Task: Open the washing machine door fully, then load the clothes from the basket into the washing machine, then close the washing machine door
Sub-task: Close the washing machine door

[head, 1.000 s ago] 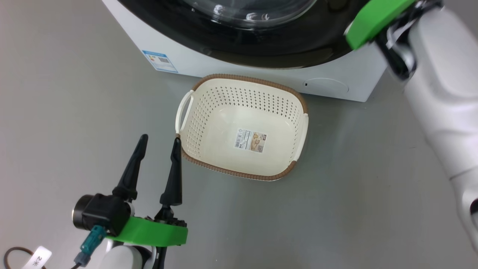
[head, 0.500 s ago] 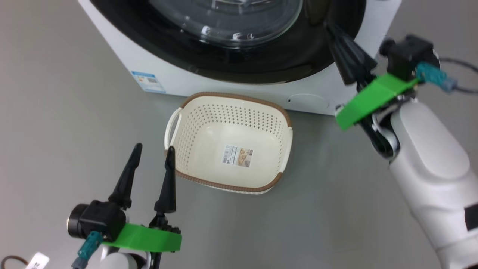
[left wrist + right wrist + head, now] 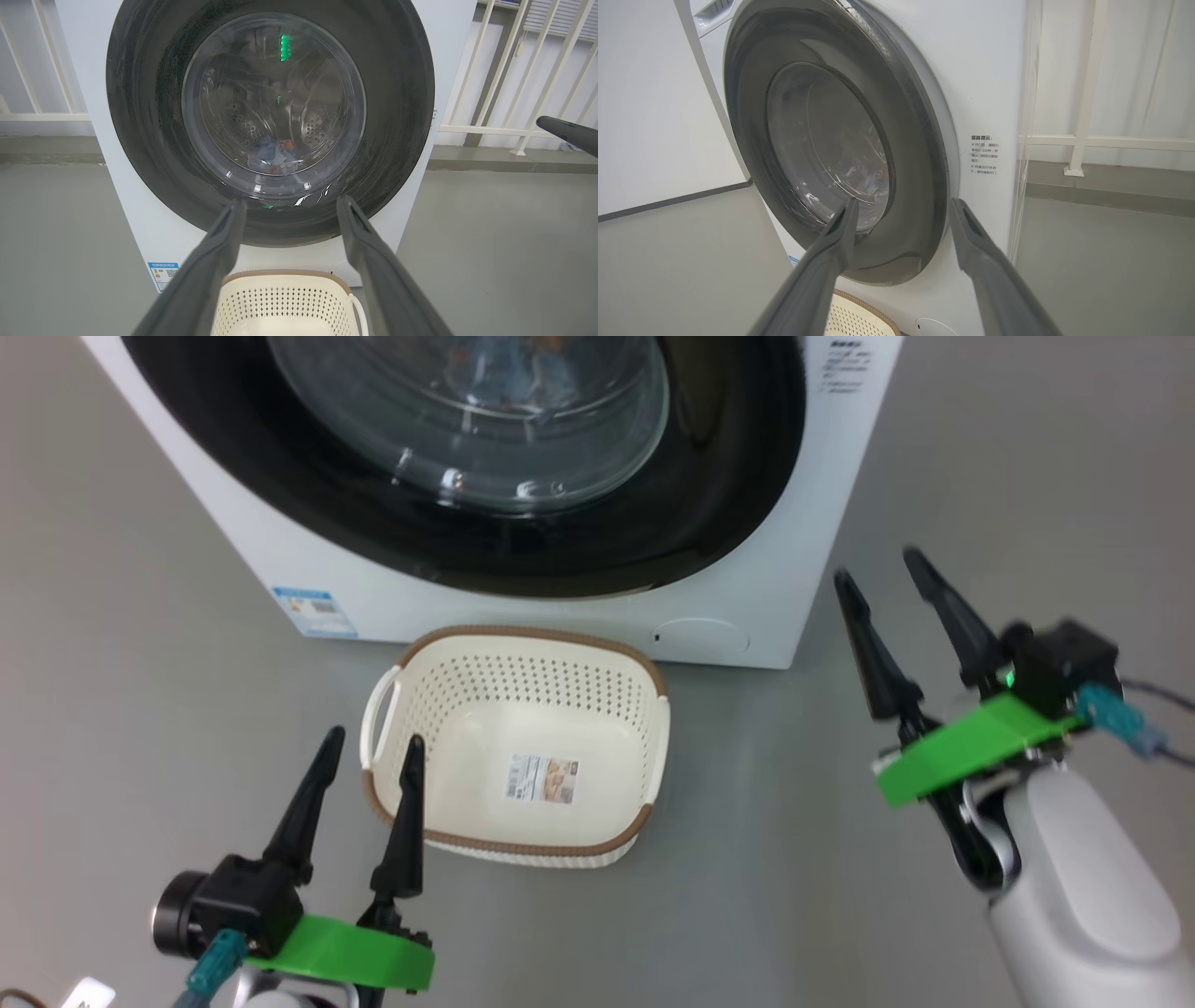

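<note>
Drawn back from the door's black rim, where its fingers were pressed together half a second ago, the right hand [image 3: 878, 567] is now seen clear of the machine, above the smooth grey floor [image 3: 794, 859]. Its two long, dark, tapered fingers are spread wide and nothing is held between them. More of the washer's front has been brought into the head view by a shift of the camera. The left hand [image 3: 373, 739] is likewise spread wide and holds nothing, its fingertips just beside the near left corner of the basket [image 3: 523, 686]. The washing machine door [image 3: 728, 476], round, with a wide glossy black rim around a bulging clear glass bowl [image 3: 485, 429], is shut flat against the white boxy washing machine [image 3: 822, 523] and is faced toward the robot. Through the glass, light-blue clothes [image 3: 273, 156] with an orange patch are made out low in the perforated steel drum. The basket, of cream-white perforated plastic with a brown woven-look rim, is set on the floor just in front of the machine, below the door. Its long axis is laid roughly parallel to the machine's front, with a white handle at each short end and its open side up. A label sticker [image 3: 541, 778] is shown on its smooth bottom.
</note>
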Robot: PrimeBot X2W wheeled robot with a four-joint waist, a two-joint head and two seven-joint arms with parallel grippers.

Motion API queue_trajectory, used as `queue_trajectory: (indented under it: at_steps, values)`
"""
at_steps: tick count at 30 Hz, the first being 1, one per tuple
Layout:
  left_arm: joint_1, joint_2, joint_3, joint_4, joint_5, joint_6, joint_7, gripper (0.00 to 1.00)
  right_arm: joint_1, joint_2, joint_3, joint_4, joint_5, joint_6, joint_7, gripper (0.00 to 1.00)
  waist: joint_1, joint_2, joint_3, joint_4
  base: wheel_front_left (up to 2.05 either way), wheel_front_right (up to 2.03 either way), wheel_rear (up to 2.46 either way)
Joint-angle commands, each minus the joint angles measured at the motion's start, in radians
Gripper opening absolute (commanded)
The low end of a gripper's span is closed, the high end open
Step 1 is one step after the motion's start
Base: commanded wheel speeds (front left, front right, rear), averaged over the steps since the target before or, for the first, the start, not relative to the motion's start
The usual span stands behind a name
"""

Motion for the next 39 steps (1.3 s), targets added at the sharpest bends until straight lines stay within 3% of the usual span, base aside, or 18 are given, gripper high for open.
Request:
queue_trajectory:
  at_steps: [1, 14, 21, 29, 39]
  values:
    - [0.009, 0.027, 0.035, -0.020, 0.002, -0.004, 0.006, 1.00, 0.058, 0.021, -0.013, -0.047, -0.019, -0.003, -0.004, 1.00, 0.0000, 0.0000, -0.036, -0.034, 0.00, 0.00, 0.00]
    - [0.050, 0.046, 0.028, -0.017, -0.016, 0.000, 0.036, 1.00, 0.410, 0.099, -0.205, -0.249, -0.118, -0.003, 0.049, 1.00, 0.0000, 0.0000, -0.114, -0.087, 0.00, 0.00, 0.00]
    - [0.073, 0.049, 0.025, -0.018, -0.028, 0.004, 0.042, 1.00, 0.534, 0.139, -0.240, -0.389, -0.148, -0.003, 0.105, 1.00, 0.0000, 0.0000, -0.136, -0.104, 0.00, 0.00, 0.00]
    - [0.096, 0.053, 0.021, -0.016, -0.040, 0.010, 0.046, 1.00, 0.616, 0.152, -0.267, -0.500, -0.168, -0.003, 0.155, 1.00, 0.0000, 0.0000, -0.160, -0.103, 0.00, 0.00, 0.00]
    - [0.115, 0.061, 0.016, -0.017, -0.049, 0.016, 0.052, 1.00, 0.634, 0.155, -0.267, -0.522, -0.167, -0.003, 0.172, 1.00, 0.0000, 0.0000, -0.177, -0.083, 0.00, 0.00, 0.00]
